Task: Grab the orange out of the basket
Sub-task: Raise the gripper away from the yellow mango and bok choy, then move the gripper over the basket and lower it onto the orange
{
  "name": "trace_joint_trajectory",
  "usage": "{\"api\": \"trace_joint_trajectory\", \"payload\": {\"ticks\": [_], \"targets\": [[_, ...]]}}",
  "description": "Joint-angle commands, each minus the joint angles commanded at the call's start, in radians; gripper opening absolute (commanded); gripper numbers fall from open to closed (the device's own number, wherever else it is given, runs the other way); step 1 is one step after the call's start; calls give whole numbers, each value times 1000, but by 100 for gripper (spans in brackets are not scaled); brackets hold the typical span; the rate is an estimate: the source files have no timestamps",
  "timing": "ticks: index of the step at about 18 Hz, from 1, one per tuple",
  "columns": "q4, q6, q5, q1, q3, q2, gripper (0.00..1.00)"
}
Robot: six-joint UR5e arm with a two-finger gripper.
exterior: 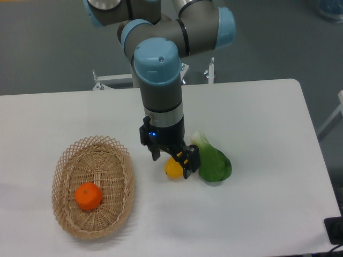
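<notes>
While the orange [88,196] sits alone in the lower part of the basket [121,160], slightly flattened and clear of the lattice rim on every side, I have the gripper [171,160] hanging well off to its right, high over the white counter [257,123] and outside the wicker altogether. The jaws stand apart with nothing between them that I would call held; a small yellow fruit [172,169] lies under and behind the finger tips, and a leafy green vegetable [213,163] rests just beside it on the far side. Whether a finger touches the yellow fruit I cannot tell from this angle. As I judge it, the step in hand is the approach, barely begun. To do it well I would keep this height, as the fingers already clear the raised basket rim, and travel left until the wrist is squarely above the orange. I would keep the jaws wide, come straight down, and close across the fruit's widest part rather than its flattened top. The light basket may shift or lift with a dragging finger, so a centred, vertical descent matters most.
</notes>
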Motion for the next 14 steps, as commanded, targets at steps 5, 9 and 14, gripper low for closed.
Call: {"api": "trace_joint_trajectory", "payload": {"ticks": [5,9,14], "targets": [[20,-23,-5,-5,-9,2,100],[44,-155,-18,-8,-15,3,100],[152,-395,-23,-43,-67,-5,100]]}}
